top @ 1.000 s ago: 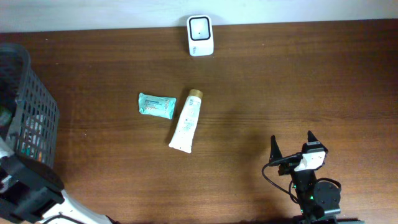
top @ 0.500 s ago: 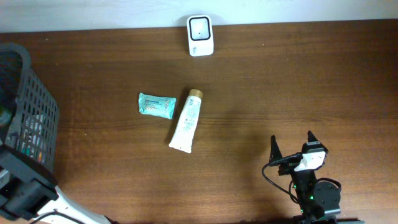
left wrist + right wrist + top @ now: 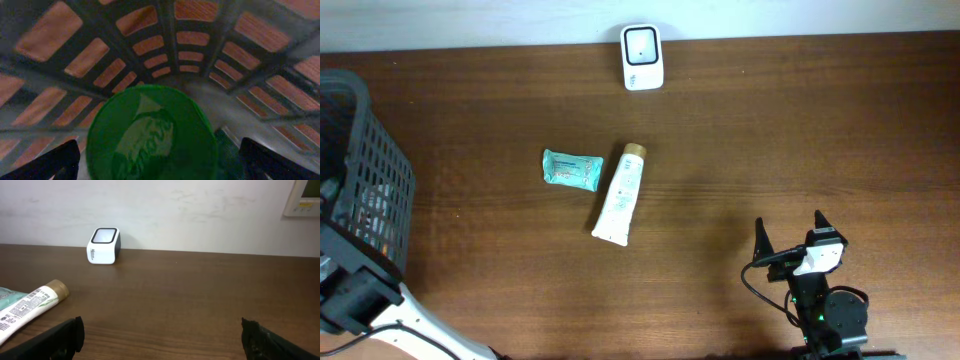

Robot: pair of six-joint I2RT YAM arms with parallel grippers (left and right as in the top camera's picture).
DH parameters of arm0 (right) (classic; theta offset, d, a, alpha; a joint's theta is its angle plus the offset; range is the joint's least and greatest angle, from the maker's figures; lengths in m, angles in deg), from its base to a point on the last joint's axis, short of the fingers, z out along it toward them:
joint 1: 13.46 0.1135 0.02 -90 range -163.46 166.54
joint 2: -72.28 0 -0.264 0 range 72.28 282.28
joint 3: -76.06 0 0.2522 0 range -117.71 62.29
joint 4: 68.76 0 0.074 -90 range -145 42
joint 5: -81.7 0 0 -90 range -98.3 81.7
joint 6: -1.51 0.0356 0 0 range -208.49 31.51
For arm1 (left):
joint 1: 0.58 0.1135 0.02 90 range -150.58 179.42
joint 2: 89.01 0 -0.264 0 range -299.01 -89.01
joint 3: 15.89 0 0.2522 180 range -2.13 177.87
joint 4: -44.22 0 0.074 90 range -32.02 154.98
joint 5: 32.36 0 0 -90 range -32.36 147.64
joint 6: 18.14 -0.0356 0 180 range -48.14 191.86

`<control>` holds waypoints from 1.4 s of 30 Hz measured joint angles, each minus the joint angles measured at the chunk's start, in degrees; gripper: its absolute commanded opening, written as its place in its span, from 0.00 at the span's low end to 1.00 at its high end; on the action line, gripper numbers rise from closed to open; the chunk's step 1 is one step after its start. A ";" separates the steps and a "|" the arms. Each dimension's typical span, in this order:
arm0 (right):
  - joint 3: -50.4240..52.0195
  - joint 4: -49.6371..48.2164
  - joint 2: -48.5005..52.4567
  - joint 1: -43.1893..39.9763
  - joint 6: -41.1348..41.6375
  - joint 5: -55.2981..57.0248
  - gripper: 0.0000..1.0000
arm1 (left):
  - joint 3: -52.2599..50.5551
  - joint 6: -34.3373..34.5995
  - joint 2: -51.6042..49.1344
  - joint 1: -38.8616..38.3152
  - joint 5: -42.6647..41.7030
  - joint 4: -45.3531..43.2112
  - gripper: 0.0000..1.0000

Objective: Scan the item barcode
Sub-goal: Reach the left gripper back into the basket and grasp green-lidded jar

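No item is held up to the white scanner (image 3: pixel 642 57) on the counter (image 3: pixel 800 130), so the scan seems not done: the black basket (image 3: pixel 360 180) sits far left of the scanner, the tube (image 3: pixel 622 195) and teal packet (image 3: pixel 571 169) lie untouched in front of it, and both end effectors are wide apart and empty, with the left end effector (image 3: pixel 160 165) in the basket above a green lid (image 3: pixel 152 135) and the right end effector (image 3: pixel 790 222) far in front of the scanner.

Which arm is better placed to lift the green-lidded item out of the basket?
Left, I'd say. The left fingers stand open either side of the green lid inside the basket. The right fingers are open too, but across the table, facing the scanner.
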 measured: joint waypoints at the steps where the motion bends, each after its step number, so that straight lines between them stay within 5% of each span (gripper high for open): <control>1: 0.00 0.00 0.00 0.00 -0.02 0.00 0.98 | 0.00 0.00 -0.57 0.04 -0.02 -0.39 1.00; 4: 0.00 0.00 0.00 0.00 -0.04 0.00 0.98 | -0.02 0.00 -2.49 0.02 -0.02 -1.33 1.00; 11: 0.00 0.02 0.00 0.00 -0.04 0.00 0.98 | -0.31 -0.37 -3.52 0.02 0.02 -4.66 0.75; 20: 0.00 0.00 0.00 0.00 -0.02 0.00 0.99 | -0.31 -0.39 -3.30 0.02 -0.22 -4.79 0.61; 30: 0.00 0.00 0.00 0.00 0.00 -0.02 0.98 | -0.76 -0.13 3.37 0.02 -2.34 -1.44 0.60; 42: 0.00 0.00 0.00 0.00 0.02 -0.02 0.98 | -0.76 0.52 23.23 0.02 -15.41 0.48 0.61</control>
